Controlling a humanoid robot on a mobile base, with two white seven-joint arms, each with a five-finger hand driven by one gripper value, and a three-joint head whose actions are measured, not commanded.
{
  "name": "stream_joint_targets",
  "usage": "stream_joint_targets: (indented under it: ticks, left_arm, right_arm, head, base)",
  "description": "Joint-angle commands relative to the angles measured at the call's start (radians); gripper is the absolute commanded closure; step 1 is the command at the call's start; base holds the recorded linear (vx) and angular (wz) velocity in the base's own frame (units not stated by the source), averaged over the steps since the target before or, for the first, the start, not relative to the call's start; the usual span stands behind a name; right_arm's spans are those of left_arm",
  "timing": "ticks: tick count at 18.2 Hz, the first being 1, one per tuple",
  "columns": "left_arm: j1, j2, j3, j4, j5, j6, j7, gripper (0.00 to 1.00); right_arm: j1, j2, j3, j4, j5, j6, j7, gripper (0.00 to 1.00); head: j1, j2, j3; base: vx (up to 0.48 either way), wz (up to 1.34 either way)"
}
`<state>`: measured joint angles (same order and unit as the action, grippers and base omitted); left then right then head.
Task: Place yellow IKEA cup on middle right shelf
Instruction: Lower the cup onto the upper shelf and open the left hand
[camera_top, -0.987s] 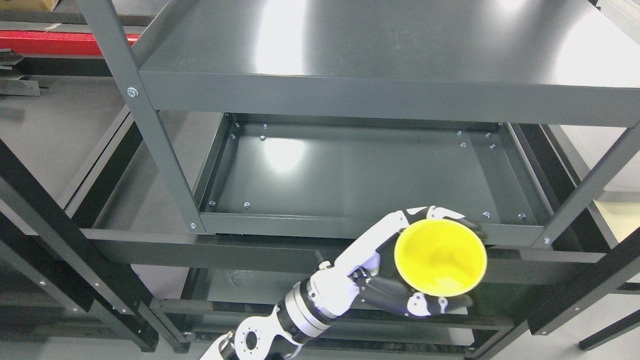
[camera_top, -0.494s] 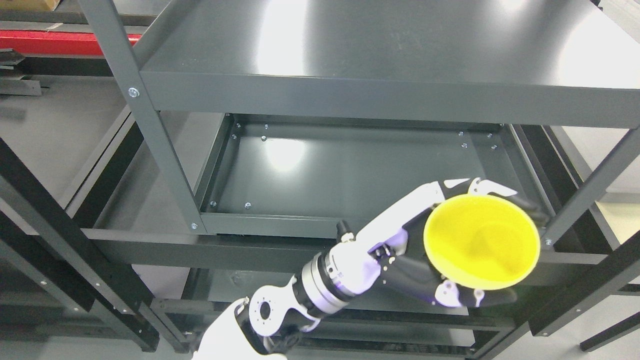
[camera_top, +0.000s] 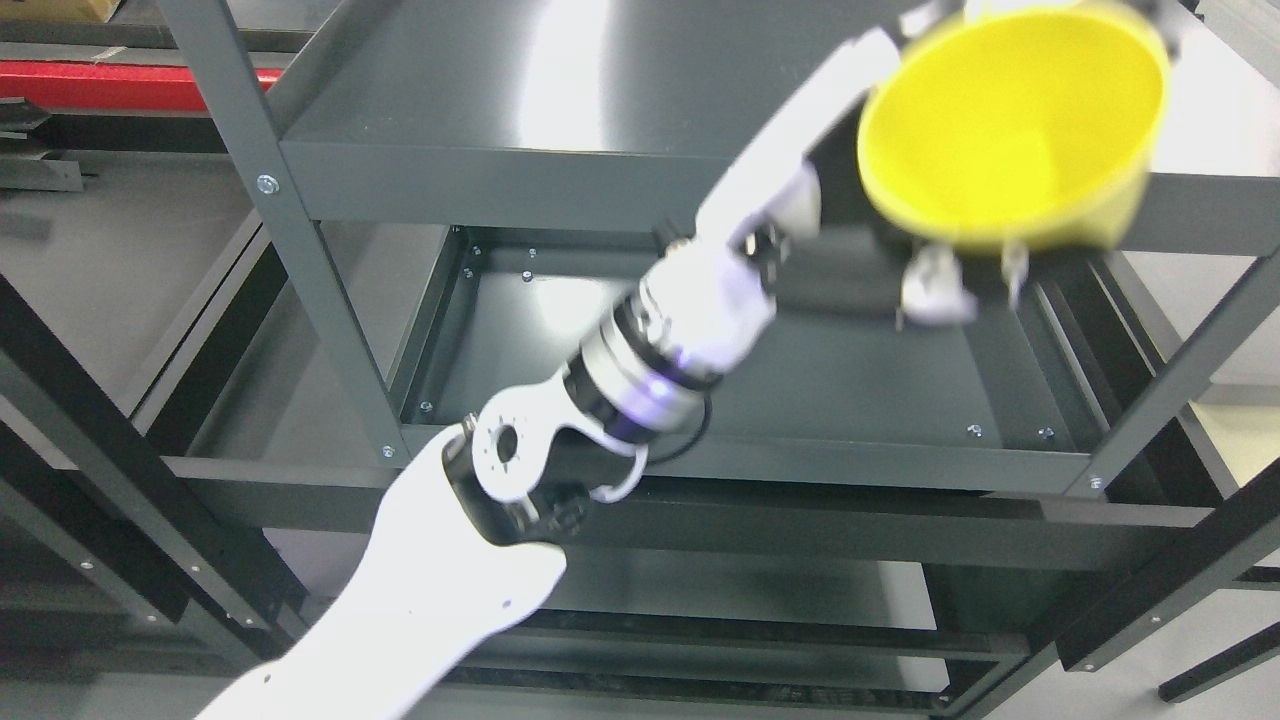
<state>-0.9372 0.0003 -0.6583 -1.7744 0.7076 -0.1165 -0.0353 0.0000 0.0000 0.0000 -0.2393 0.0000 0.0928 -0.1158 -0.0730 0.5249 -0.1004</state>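
Note:
The yellow cup (camera_top: 1010, 120) is held in my left hand (camera_top: 905, 235), whose fingers are curled around its outside. The cup's open mouth faces the camera, and the picture is blurred there. The hand holds the cup high at the upper right, in front of the front edge of the top shelf (camera_top: 600, 90). The middle shelf (camera_top: 620, 370), a dark grey tray with a raised rim, lies below and behind the hand and forearm. My left arm comes in from the lower left and crosses the front of this shelf. My right arm is not in view.
The dark grey rack has a left front post (camera_top: 300, 260) and a right front post (camera_top: 1180, 370). A lower shelf (camera_top: 760, 590) shows beneath. Black frame beams (camera_top: 90, 440) stand to the left, and a red rail (camera_top: 100, 85) lies at the far upper left.
My left hand has lifted the cup sharply, from the front right rim of the middle shelf up to the level of the top shelf. The forearm has come further into view.

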Motion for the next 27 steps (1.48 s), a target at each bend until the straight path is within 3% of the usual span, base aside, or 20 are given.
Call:
stream_joint_targets:
  ticks: [1, 7, 11, 14, 18, 23, 27]
  left_arm:
    - [-0.184, 0.017, 0.177, 0.018, 0.038, 0.235, 0.262, 1.0]
    - [-0.324, 0.017, 0.246, 0.196, 0.232, 0.605, 0.299, 1.0]
    - [-0.341, 0.017, 0.244, 0.291, 0.218, 0.731, 0.302, 0.97]
    - [-0.339, 0.017, 0.243, 0.293, 0.106, 0.779, 0.302, 0.91]
    - [-0.334, 0.017, 0.243, 0.291, 0.099, 0.857, 0.302, 0.72]
    - [-0.331, 0.017, 0.238, 0.291, 0.104, 0.931, 0.284, 0.35]
    - [-0.33, 0.017, 0.236, 0.291, 0.104, 0.931, 0.238, 0.24]
  right_arm:
    - [0.014, -0.017, 0.017, 0.0, -0.025, 0.001, -0.001, 0.01]
    - [0.014, -0.017, 0.017, 0.0, -0.025, 0.001, -0.001, 0.01]
    - [0.014, -0.017, 0.017, 0.0, -0.025, 0.001, -0.001, 0.01]
    - [0.014, -0.017, 0.017, 0.0, -0.025, 0.001, -0.001, 0.01]
    - [0.014, -0.017, 0.017, 0.0, -0.025, 0.001, -0.001, 0.01]
    - [0.014, -0.017, 0.017, 0.0, -0.025, 0.001, -0.001, 0.01]
    - [0.014, -0.017, 0.017, 0.0, -0.025, 0.001, -0.001, 0.01]
  head:
    - [0.0, 0.0, 0.0]
    - [0.0, 0.0, 0.0]
    - [0.0, 0.0, 0.0]
    - [0.0001, 0.0, 0.0]
    - [0.0, 0.0, 0.0]
    - [0.0, 0.0, 0.0]
    - [0.0, 0.0, 0.0]
  base:
    - [0.0, 0.0]
    - [0.0, 0.0]
    - [0.0, 0.0]
    - [0.0, 0.0]
    - [0.0, 0.0]
    - [0.0, 0.0]
    - [0.0, 0.0]
